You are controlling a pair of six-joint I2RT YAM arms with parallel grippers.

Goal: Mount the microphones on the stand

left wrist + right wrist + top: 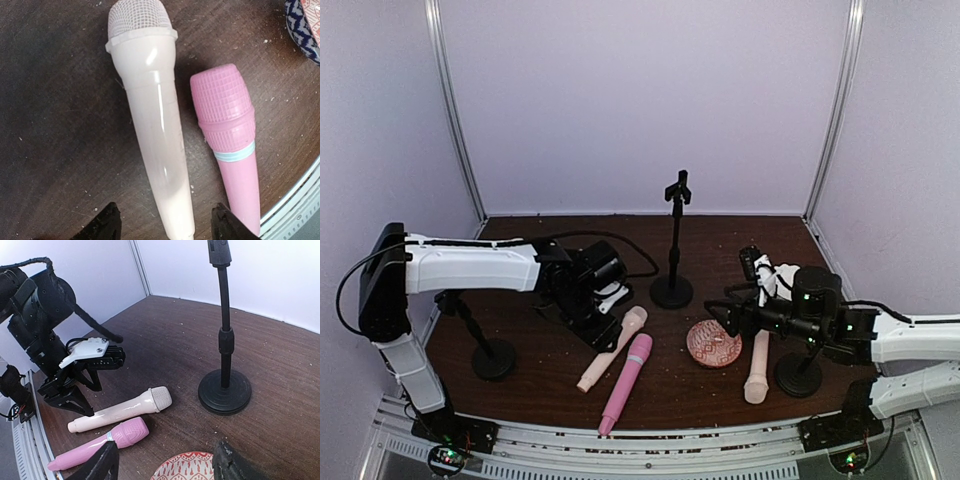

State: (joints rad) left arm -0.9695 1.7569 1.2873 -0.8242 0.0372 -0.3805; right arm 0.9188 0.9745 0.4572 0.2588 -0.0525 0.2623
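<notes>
Brown table (pixel 720 250): two cream microphones (pixel 612 350) (pixel 757 365), one pink microphone (pixel 626 383); left claw (pixel 166 225), right claw (pixel 165 462) spread.

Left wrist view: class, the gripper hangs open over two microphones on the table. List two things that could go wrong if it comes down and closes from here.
1. The left gripper straddles the cream microphone near its narrow tail end. Gripped there, the smooth tapered handle could slip, or the head could droop.
2. One finger stands close to the pink microphone, which lies right beside the cream one. Coming down, it may nudge or pinch the pink one too.
</notes>
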